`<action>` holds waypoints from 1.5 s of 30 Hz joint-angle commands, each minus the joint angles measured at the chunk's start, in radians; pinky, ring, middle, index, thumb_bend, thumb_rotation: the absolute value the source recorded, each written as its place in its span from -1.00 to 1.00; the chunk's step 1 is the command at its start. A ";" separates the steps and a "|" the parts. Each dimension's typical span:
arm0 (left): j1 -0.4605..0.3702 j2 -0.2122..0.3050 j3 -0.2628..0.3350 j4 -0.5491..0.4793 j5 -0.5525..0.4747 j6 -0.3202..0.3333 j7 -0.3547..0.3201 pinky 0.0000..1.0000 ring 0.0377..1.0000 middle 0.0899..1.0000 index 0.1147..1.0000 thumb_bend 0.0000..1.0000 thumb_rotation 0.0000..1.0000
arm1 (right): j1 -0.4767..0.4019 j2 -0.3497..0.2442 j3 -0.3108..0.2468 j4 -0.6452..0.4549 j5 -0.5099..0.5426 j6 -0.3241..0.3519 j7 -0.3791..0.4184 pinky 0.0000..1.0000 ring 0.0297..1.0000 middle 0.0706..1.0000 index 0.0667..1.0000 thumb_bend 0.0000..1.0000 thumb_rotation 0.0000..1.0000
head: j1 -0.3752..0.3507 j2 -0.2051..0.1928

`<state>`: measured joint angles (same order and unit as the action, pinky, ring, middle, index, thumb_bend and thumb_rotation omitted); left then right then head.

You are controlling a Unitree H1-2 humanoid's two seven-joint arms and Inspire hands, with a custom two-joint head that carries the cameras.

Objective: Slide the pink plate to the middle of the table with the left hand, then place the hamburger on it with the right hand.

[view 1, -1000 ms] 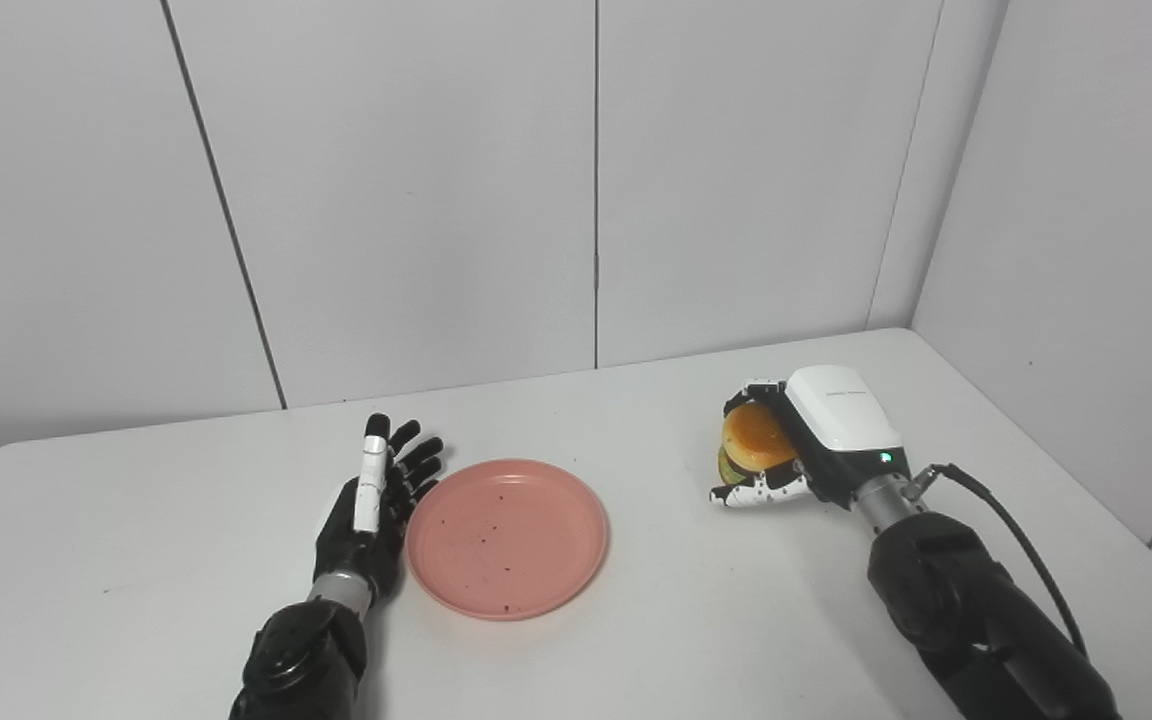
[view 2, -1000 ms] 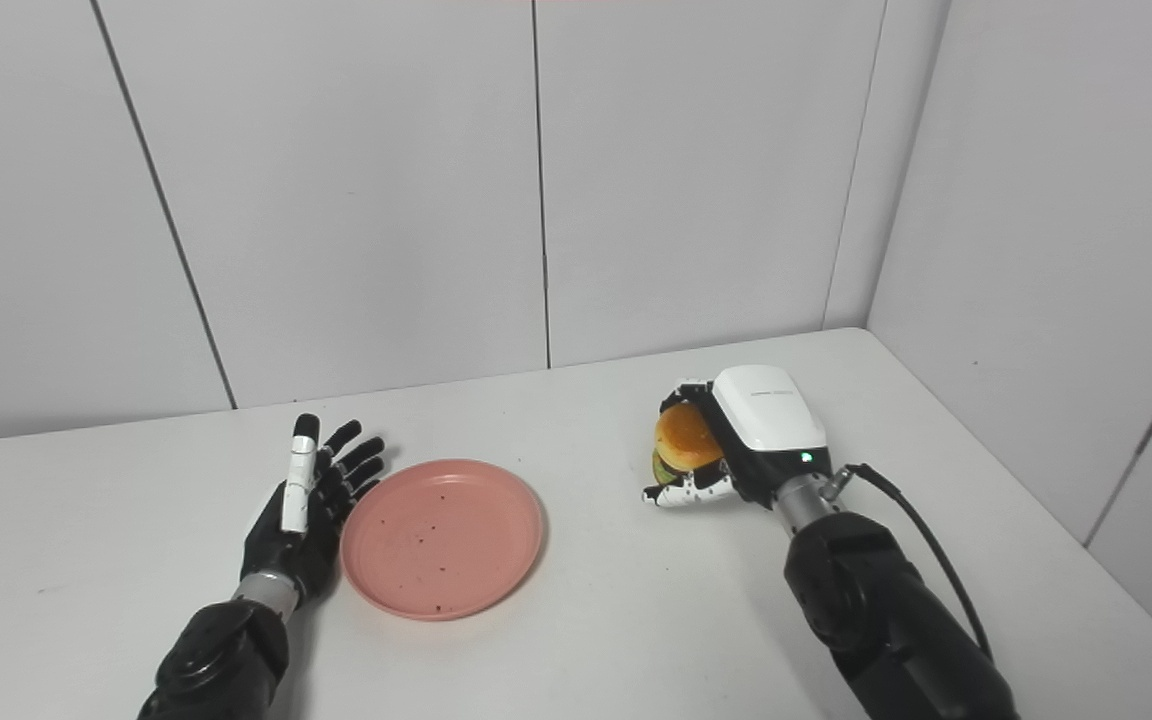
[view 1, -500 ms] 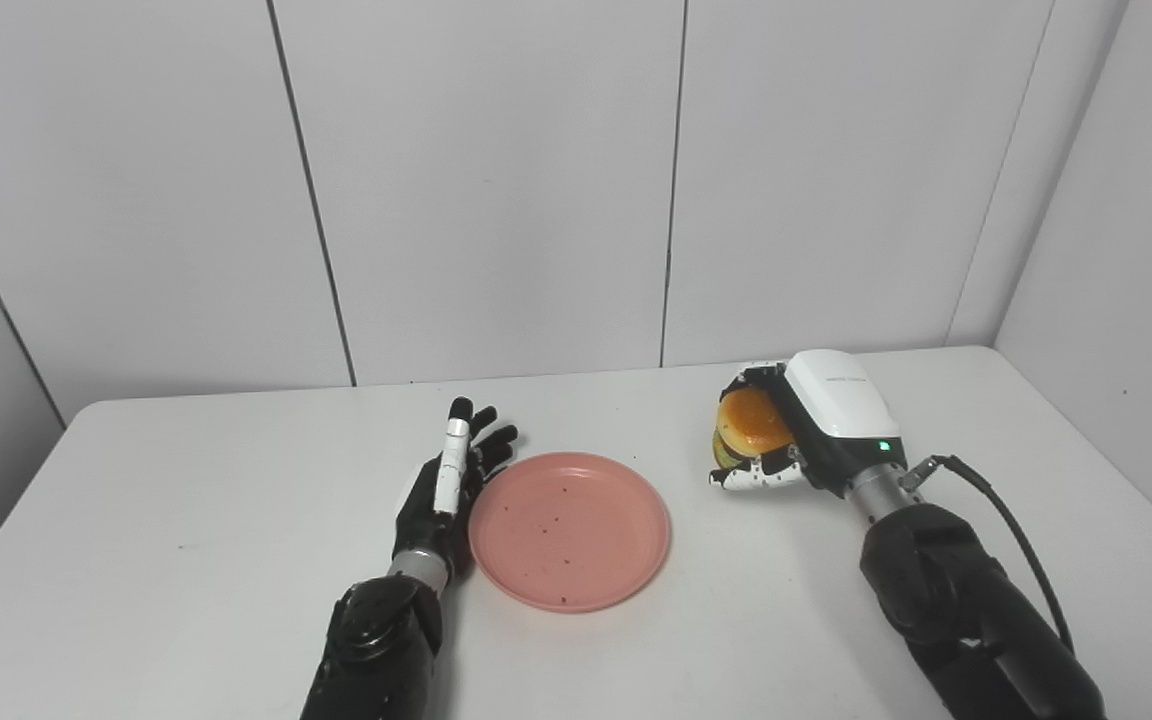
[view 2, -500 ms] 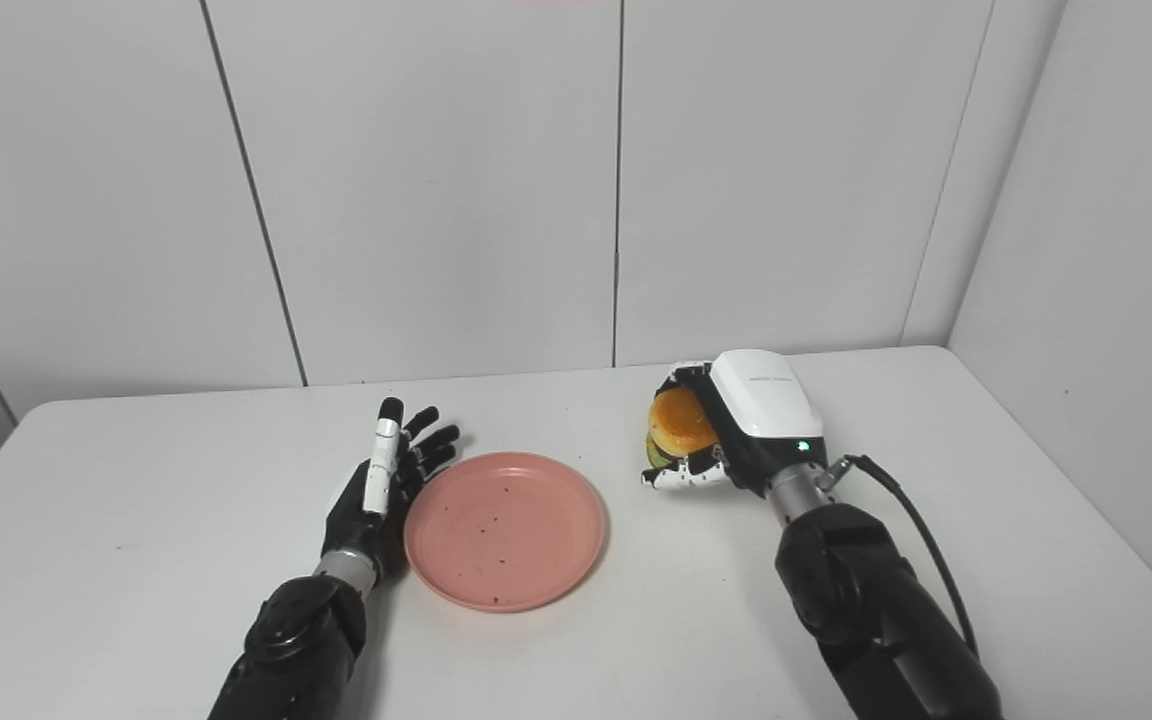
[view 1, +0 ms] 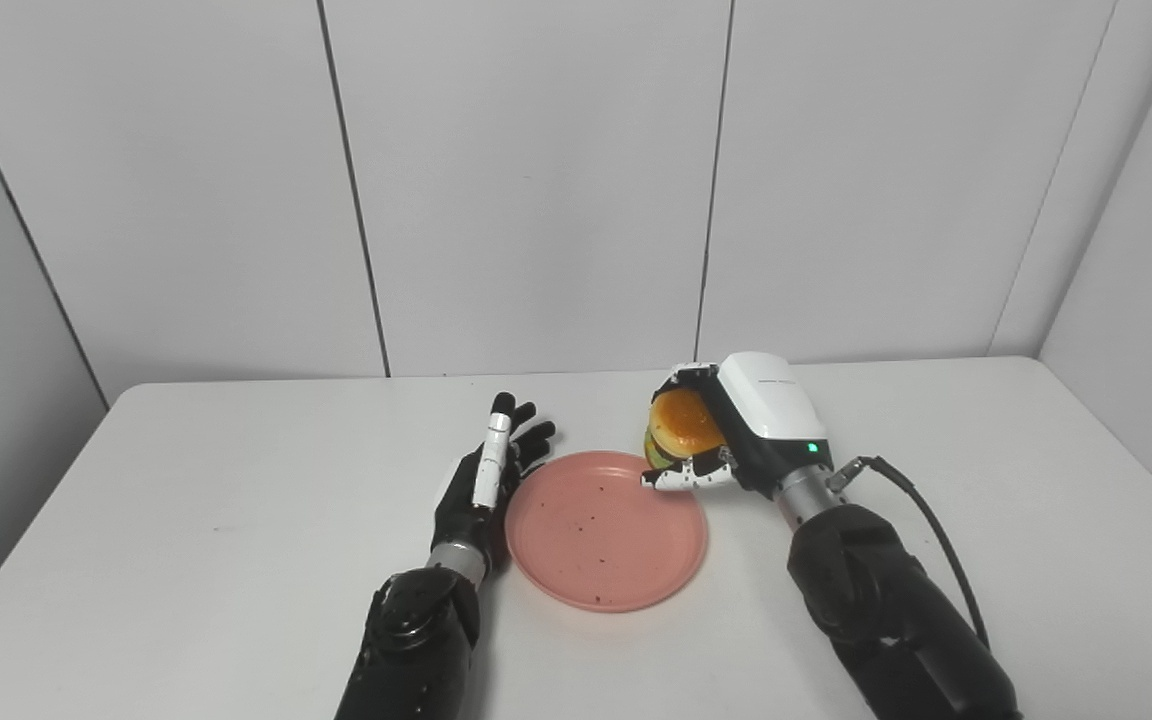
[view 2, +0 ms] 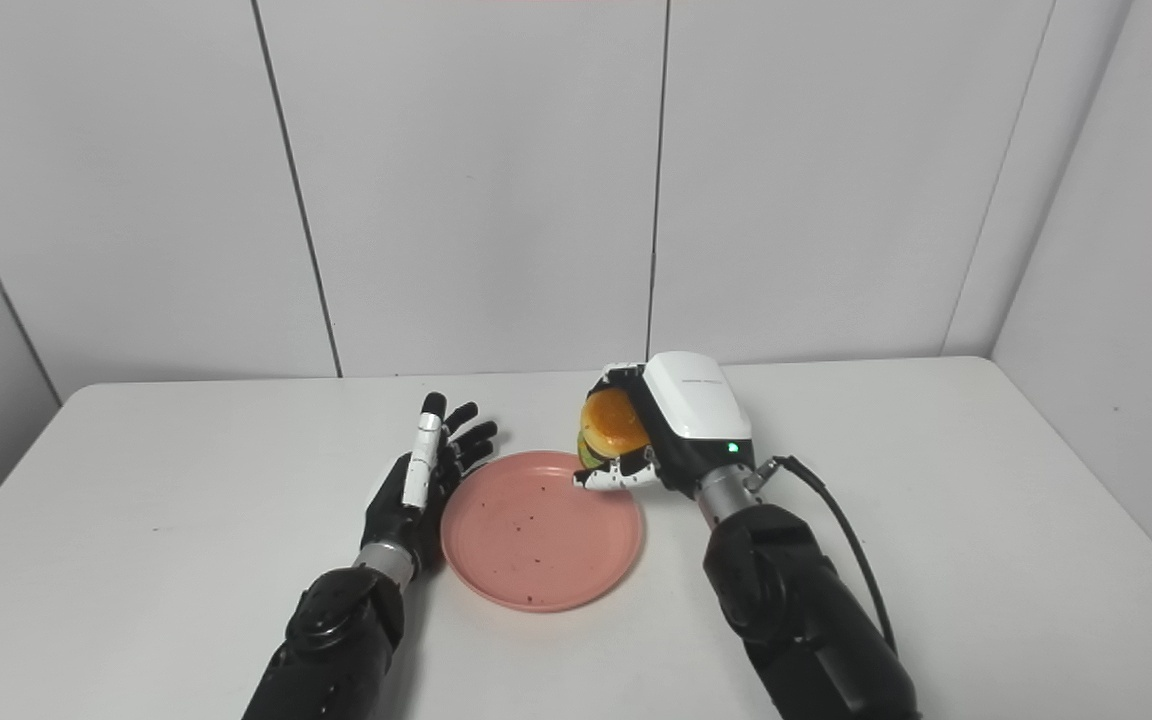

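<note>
The pink plate (view 1: pixel 606 530) lies flat on the white desk (view 1: pixel 186 520), near its middle. It holds no food; only a scatter of small dark specks shows on its surface. The hamburger (view 1: pixel 681 425) is not on it: the right hand (view 1: pixel 726 435) grasps the burger at the plate's far right edge, the orange bun facing left and a strip of green just visible beneath. Whether the burger is over the rim or just beyond it cannot be told.

The left hand (view 1: pixel 486 480) stands on edge just beside the plate's left rim, released, its fingers (view 1: pixel 534 440) spread and pointing away from the robot, grasping nothing. Whether it touches the rim cannot be told.

A short line of grey writing sits on the white back of the right hand, too small to read; a green light glows near the wrist. Much of the burger is hidden behind the right hand's fingers and white shell. Both arms are cut off by the bottom edge.
</note>
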<state>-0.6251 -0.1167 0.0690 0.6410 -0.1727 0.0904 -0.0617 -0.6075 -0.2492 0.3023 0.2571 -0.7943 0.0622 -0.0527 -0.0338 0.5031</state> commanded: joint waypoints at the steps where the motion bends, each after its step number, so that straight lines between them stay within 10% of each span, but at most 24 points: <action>1: -0.011 -0.012 -0.006 0.008 0.001 -0.002 0.002 0.75 0.77 0.63 0.69 0.65 0.83 | -0.069 0.001 -0.004 -0.004 0.001 -0.035 -0.040 -0.22 -0.13 0.00 -0.08 0.03 -0.65 | 0.016 0.000; 22: -0.037 -0.019 -0.009 0.082 0.020 -0.065 0.005 0.65 0.70 0.64 0.71 0.63 0.87 | -0.107 0.072 0.059 0.074 0.011 -0.037 -0.036 -0.13 0.06 0.21 -0.09 0.03 -0.66 | 0.078 -0.005; 45: -0.043 -0.015 0.003 0.067 0.016 -0.038 0.001 0.45 0.62 0.57 0.70 0.65 0.81 | -0.116 0.052 0.115 0.233 0.004 -0.054 -0.050 -0.31 -0.18 -0.01 -0.09 0.03 -0.66 | 0.050 0.002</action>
<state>-0.6579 -0.1312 0.0730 0.7155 -0.1513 0.0301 -0.0626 -0.6681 -0.1899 0.4173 0.5016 -0.7894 0.0446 -0.0797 0.0153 0.5047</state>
